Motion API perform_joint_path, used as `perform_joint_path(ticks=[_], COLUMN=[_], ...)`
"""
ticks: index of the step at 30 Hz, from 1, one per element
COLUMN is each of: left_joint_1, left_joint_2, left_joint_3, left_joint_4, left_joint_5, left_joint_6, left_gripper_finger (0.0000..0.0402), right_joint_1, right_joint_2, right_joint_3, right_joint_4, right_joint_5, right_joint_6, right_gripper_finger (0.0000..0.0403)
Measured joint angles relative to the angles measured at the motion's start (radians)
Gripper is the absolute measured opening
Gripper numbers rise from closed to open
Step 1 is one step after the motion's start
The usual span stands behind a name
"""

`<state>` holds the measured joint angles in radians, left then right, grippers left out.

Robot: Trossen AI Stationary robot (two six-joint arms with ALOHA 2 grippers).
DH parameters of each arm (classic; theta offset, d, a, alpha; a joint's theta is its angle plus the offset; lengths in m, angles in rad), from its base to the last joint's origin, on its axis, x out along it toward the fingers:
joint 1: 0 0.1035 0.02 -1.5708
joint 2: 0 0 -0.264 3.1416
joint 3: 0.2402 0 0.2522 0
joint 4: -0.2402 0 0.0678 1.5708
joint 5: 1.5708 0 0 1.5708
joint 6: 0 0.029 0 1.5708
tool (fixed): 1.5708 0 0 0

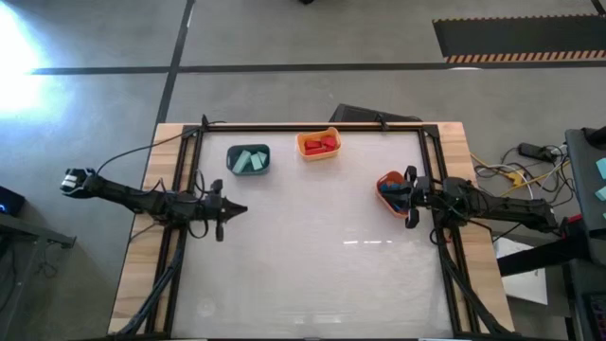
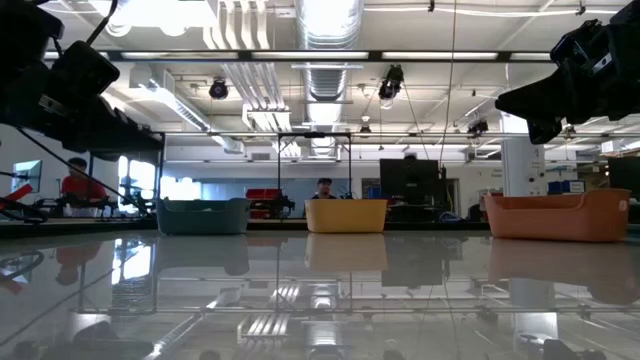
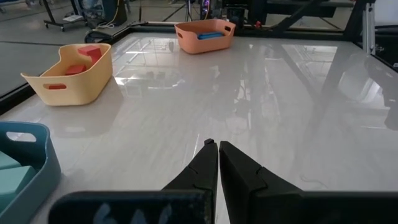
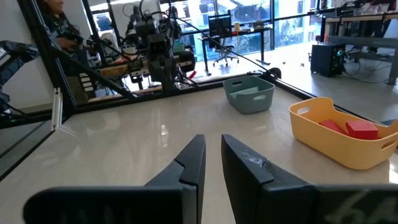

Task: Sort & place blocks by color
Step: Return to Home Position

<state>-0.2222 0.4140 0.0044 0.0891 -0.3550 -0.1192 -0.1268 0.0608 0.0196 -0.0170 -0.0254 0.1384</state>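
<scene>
Every block I can see lies inside a bin. Mint blocks (image 1: pixel 248 160) lie in the dark teal bin (image 1: pixel 231 152), red blocks (image 1: pixel 319 145) in the yellow-orange bin (image 1: pixel 305 153), and blue blocks (image 1: pixel 389 188) in the orange bin (image 1: pixel 383 177). My left gripper (image 1: pixel 242 208) hovers over the table's left part, shut and empty, with its fingers (image 3: pixel 206 163) together. My right gripper (image 4: pixel 213 139) hangs at the orange bin by the right edge, its fingers a narrow gap apart with nothing between them.
The white glossy tabletop (image 1: pixel 322 256) has a dark frame around it. The teal bin (image 3: pixel 31 163) sits close beside my left gripper. The yellow-orange bin (image 4: pixel 339 138) and teal bin (image 4: pixel 249 94) stand along the far edge. People and equipment show beyond the table.
</scene>
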Motion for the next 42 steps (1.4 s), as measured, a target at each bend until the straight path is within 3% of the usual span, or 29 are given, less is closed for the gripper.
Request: perform_joint_path(ticks=[42], left_joint_1=[0.0], left_joint_2=[0.126], left_joint_3=[0.0], left_joint_4=[0.0], left_joint_5=[0.0], left_joint_6=[0.0], left_gripper_finger=[0.0001], right_joint_1=[0.0], right_joint_2=[0.0], right_joint_3=[0.007], right_joint_4=[-0.001], right_joint_5=[0.0], right_joint_6=[0.0], right_gripper_finger=[0.0043])
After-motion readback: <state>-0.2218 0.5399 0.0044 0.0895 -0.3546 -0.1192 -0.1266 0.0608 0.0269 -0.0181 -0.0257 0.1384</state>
